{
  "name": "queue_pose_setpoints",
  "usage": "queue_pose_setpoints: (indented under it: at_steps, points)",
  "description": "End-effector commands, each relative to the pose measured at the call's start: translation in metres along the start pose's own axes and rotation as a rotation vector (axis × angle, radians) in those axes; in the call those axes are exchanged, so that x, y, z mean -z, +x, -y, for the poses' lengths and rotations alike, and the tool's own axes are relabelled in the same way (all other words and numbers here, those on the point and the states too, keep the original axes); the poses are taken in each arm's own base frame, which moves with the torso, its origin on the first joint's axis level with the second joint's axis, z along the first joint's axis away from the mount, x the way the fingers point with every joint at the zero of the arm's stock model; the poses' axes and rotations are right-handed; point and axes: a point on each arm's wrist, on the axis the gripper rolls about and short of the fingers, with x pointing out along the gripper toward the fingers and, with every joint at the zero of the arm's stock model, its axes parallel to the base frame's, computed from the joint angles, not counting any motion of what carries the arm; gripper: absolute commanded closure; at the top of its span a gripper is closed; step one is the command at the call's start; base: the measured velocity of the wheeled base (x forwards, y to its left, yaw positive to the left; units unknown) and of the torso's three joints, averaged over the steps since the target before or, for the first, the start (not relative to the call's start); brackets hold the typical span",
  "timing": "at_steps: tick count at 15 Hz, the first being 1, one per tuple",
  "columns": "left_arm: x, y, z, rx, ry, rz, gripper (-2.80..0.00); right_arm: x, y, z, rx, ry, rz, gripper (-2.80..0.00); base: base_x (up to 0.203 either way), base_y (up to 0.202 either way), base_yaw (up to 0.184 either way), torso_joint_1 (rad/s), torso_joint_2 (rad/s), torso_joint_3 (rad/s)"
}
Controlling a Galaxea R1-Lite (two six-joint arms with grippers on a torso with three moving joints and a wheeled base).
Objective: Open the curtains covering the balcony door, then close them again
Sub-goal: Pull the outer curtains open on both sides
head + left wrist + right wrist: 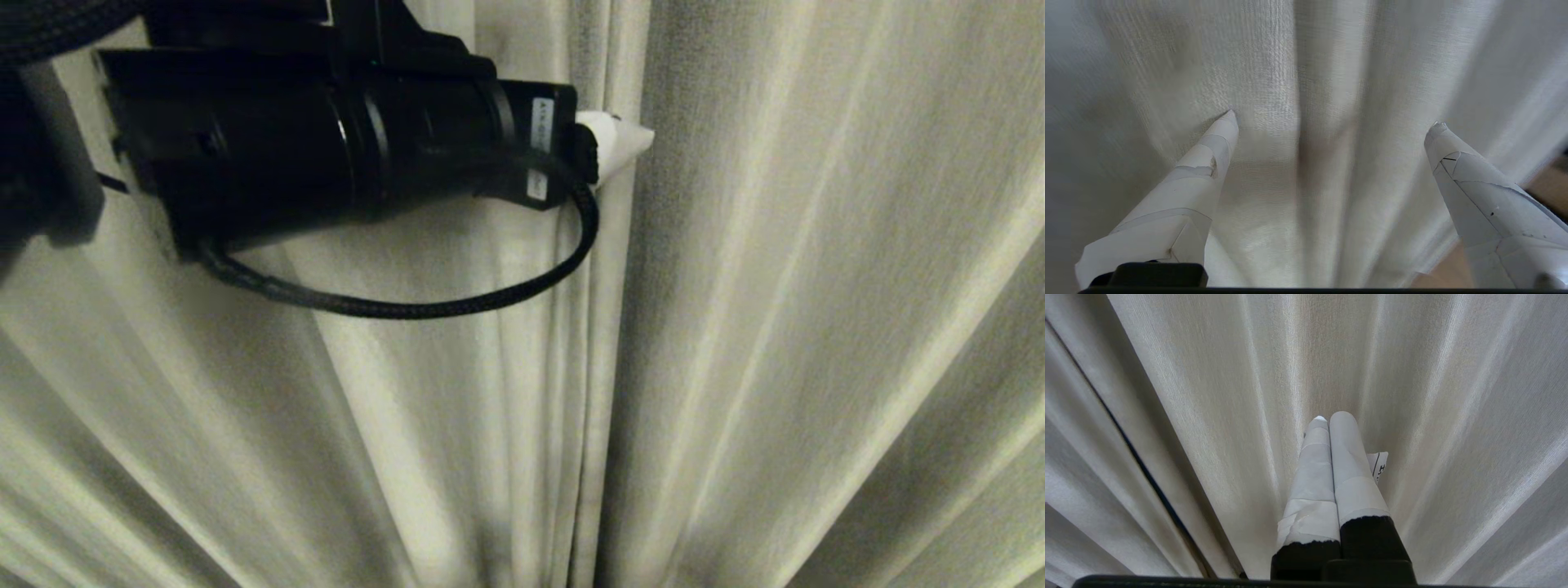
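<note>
Hanging closed: two curtains (735, 327)

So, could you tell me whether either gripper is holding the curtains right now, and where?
Nothing is held. The left gripper is open, a pleat of the curtains between its fingers; the right gripper is shut and empty.

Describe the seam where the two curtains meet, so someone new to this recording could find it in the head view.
Cream curtains fill the whole head view. The left arm reaches in from the upper left, its white fingers open at the fabric. The seam is the dark vertical line running down from beside that tip; unlike the soft pleats fanning out on both sides, it is a sharp edge where one panel overlaps the other.
</note>
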Motion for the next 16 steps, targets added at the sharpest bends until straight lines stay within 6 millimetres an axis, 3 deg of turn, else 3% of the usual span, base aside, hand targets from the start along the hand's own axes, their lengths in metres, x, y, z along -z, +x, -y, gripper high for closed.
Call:
queue_pose_setpoints:
  at_steps: [1,8,13,16]
  points:
    - [0.002,0.006,-0.001,-0.035,0.017,-0.006,-2.80,0.000,0.000,0.000,0.000,0.000,0.000,0.00,0.000,0.000,0.000,0.000,0.00,0.000]
    - [-0.016,-0.010,-0.011,-0.241,0.040,0.048,-2.80,0.000,0.000,0.000,0.000,0.000,0.000,0.00,0.000,0.000,0.000,0.000,0.00,0.000]
    - [-0.021,-0.038,-0.016,-0.279,0.037,0.045,-2.80,0.000,0.000,0.000,0.000,0.000,0.000,0.00,0.000,0.000,0.000,0.000,0.00,0.000]
    - [-0.018,-0.032,-0.017,-0.283,0.034,0.037,-2.80,0.000,0.000,0.000,0.000,0.000,0.000,0.00,0.000,0.000,0.000,0.000,0.00,0.000]
